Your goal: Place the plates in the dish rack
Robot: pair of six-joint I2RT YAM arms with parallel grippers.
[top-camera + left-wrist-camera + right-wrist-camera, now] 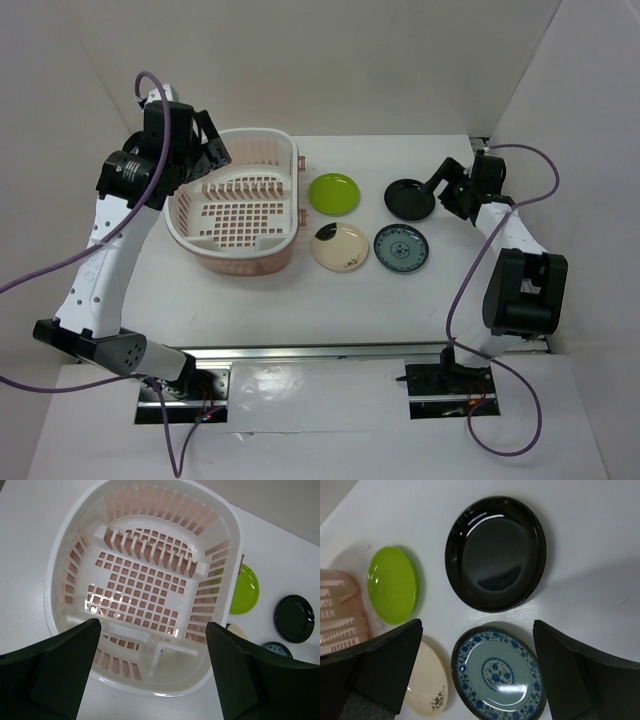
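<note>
The pale pink dish rack [236, 248] stands at the left of the table and holds nothing. Four plates lie flat to its right: lime green [335, 193], glossy black [410, 200], cream with a dark mark [340, 247], blue-green patterned [401, 247]. My left gripper [214, 150] is open and empty, above the rack's far left rim. In the left wrist view, the left gripper [152, 645] looks down into the rack [150, 687]. My right gripper [446, 187] is open and empty at the black plate's right edge. In the right wrist view, the blue-green plate [497, 675] shows between the right gripper's fingers, with the black plate [495, 552] beyond.
White walls close in the table at the back and on both sides. The right wrist view also shows the lime green plate [391, 585], the cream plate [425, 685] and a corner of the rack [337, 610]. Purple cables hang from both arms.
</note>
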